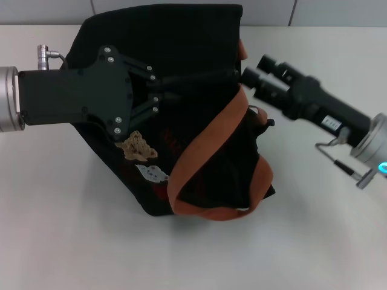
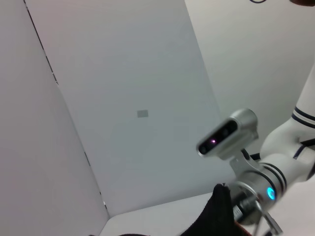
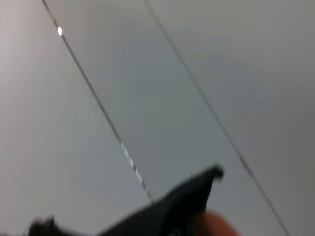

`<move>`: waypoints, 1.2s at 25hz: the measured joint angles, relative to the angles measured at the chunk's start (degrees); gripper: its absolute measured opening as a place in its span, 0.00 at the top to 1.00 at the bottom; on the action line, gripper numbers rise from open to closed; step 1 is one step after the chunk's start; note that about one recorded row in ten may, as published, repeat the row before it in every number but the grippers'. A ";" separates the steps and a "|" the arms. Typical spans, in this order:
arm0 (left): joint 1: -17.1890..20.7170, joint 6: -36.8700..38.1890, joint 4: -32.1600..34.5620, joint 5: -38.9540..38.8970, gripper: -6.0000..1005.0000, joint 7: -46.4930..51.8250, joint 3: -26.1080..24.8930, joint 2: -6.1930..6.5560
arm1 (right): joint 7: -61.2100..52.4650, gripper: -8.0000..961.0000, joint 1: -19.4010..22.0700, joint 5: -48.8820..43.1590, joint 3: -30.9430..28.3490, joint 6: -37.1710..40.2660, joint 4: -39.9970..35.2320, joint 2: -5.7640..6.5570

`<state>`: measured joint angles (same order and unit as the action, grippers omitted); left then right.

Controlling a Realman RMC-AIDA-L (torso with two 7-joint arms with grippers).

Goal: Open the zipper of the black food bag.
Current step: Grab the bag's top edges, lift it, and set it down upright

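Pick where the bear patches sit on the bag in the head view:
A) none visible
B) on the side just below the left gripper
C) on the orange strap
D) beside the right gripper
B: the bear patches lie on the bag's side directly under the left gripper.

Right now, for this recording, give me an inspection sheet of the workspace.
Surface: white table, bare where visible.
Job's things: black food bag lies tilted, bear patches facing the camera, orange-brown strap looped in front; zipper not discernible.
Clutter: nothing seen.
Grippers: left tool over the bag's top; right tool at the bag's right edge.
Cables: thin wire by the right wrist.
Surroundings: light panelled wall.
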<state>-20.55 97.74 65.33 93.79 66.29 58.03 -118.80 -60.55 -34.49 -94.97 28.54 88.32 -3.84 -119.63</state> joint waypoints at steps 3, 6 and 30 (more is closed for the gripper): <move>-0.06 -0.23 -0.57 -0.07 0.89 -0.19 0.03 -0.02 | 3.11 0.14 -0.52 0.00 1.95 -3.38 2.26 -0.13; -0.08 -0.29 -0.78 -0.10 0.90 -0.26 0.10 -0.09 | 5.76 0.14 -1.00 -0.01 2.04 -6.83 4.13 -0.17; -1.38 -0.85 -4.46 -0.09 0.90 -1.59 0.31 -0.02 | 11.66 0.14 0.32 -1.22 0.09 -1.02 6.00 -0.16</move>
<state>-21.93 96.89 60.88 93.70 64.71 58.34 -118.83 -48.88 -34.17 -96.19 28.63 87.29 2.15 -119.79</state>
